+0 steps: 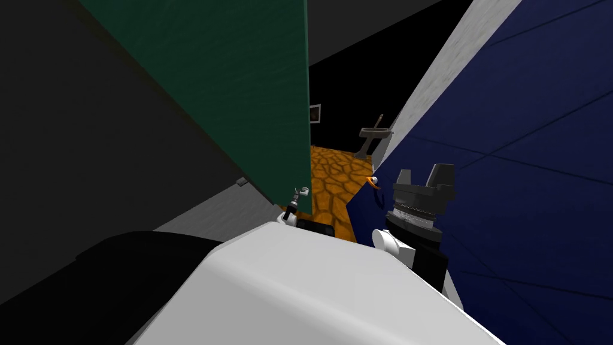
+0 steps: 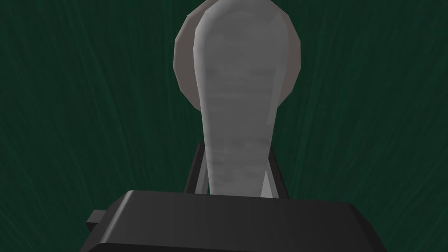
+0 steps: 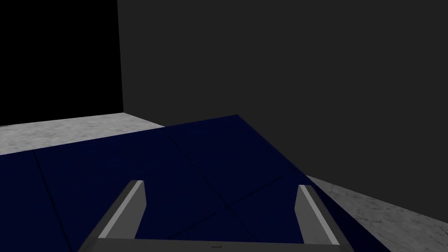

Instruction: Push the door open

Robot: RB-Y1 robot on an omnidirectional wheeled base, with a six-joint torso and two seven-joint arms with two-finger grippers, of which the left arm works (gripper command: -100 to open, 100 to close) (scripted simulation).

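Note:
A dark green door (image 1: 239, 90) stands ajar on my left, its free edge toward the middle of the head view. Its grey lever handle (image 1: 303, 192) sits low on that edge. In the left wrist view the lever (image 2: 238, 109) rises from a round plate against the green door face (image 2: 372, 109). My left gripper (image 2: 236, 177) is shut on the lever's end, one finger (image 2: 197, 173) pressed to each side. My right gripper (image 1: 422, 179) is raised beside a dark blue wall (image 1: 527, 179). It (image 3: 223, 194) is open with nothing between the fingers.
Through the gap lies an orange cracked floor (image 1: 332, 179) with a pedestal sink (image 1: 374, 136) at its far end and a black area behind. A pale grey door jamb (image 1: 431, 84) edges the blue wall. A small orange and white object (image 1: 374, 182) sticks out from it.

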